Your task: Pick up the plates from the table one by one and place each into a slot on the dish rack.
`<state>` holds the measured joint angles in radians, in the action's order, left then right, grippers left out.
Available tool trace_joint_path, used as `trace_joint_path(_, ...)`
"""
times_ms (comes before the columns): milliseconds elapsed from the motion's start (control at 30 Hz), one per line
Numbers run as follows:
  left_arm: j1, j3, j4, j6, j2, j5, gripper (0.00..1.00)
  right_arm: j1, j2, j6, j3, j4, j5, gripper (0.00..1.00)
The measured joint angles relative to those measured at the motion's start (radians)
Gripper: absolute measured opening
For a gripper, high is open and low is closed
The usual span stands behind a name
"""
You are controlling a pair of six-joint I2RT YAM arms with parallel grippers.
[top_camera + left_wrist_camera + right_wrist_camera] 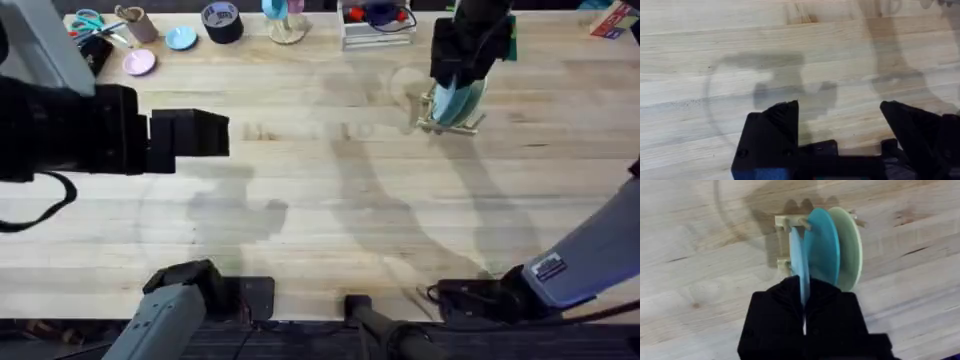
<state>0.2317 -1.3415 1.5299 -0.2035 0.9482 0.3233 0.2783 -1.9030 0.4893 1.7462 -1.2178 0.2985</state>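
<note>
The right gripper (pixel 804 300) pinches the pale blue plate (pixel 796 262) upright in the dish rack (pixel 447 122) at 1 o'clock overhead; its wrist view adds teal (pixel 822 247) and cream plates (pixel 850 247). The left gripper (pixel 840 120) gapes empty over the table (pixel 715 40).

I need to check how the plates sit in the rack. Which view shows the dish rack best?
The right wrist view: the dish rack is close, with three plates standing on edge in it. The right gripper is shut on the pale blue plate. Overhead, the rack is small and half hidden by the arm. The left wrist view gives bare table.
</note>
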Motion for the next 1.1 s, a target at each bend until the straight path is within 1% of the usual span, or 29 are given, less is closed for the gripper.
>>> trace_joint_path(300, 0.000, 0.000, 0.000, 0.000, 0.000, 0.000, 0.993, -0.002, -0.002, 0.005, 0.000, 0.009, 0.000, 0.031)
trace_joint_path(567, 0.000, 0.000, 0.000, 0.000, 0.000, 0.000, 0.993, -0.005, -0.058, 0.005, 0.000, 0.016, -0.008, 0.031)
trace_joint_path(800, 0.000, 0.000, 0.000, 0.000, 0.000, 0.000, 0.994, -0.006, -0.060, 0.005, 0.000, 0.016, -0.009, 0.031)
trace_joint_path(967, 0.000, 0.000, 0.000, 0.000, 0.000, 0.000, 0.993, -0.006, -0.060, 0.006, 0.000, 0.016, -0.008, 0.092)
trace_joint_path(1100, 0.000, 0.000, 0.000, 0.000, 0.000, 0.000, 0.993, -0.006, -0.060, 0.006, 0.000, 0.016, -0.008, 0.112)
